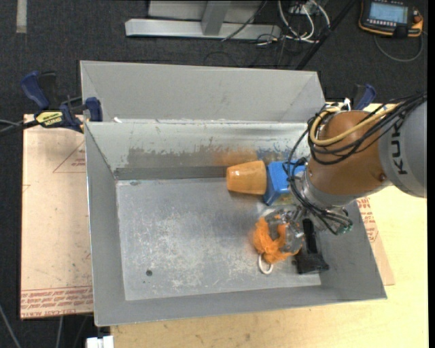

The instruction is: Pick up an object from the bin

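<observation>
Rightward, claw [291, 228] over orange tangle [266, 243] (near wall [351, 275])

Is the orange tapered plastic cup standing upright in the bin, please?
No, the orange tapered cup lies on its side, beside a blue plastic piece.

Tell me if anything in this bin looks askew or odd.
Nothing looks damaged. The orange cup lies tipped on its side at the back wall beside a blue block, and an orange crumpled thing sits by the gripper.

Robotics lab, probably, industrial arm [402, 155] over metal bin [204, 95], cables [302, 17] and teach pendant [391, 15] on floor.
</observation>
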Motion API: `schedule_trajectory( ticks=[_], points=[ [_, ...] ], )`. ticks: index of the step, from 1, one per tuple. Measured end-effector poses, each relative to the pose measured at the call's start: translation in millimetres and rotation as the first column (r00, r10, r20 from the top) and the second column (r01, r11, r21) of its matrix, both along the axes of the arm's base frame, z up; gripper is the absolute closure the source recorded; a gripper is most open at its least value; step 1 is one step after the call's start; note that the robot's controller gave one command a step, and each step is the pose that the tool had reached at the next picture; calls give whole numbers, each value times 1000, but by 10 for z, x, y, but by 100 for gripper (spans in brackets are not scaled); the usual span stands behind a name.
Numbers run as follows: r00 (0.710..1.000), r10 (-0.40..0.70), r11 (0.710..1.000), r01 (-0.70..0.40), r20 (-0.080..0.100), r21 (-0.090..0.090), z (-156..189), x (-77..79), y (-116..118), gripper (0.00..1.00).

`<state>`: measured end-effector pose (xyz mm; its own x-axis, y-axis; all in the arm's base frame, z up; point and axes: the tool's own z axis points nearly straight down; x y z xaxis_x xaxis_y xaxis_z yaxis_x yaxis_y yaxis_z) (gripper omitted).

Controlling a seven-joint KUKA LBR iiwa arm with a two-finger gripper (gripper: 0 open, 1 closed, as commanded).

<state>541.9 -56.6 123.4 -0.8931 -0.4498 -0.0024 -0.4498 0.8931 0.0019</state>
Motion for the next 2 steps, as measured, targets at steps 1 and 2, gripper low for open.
schedule_trajectory(
  ticks=[1,2],
  points=[
    [1000,-26,1000,26,-6,1,411,68,42,100],
    [999,-48,999,48,4,1,1732,-2,-93,100]
  ],
)
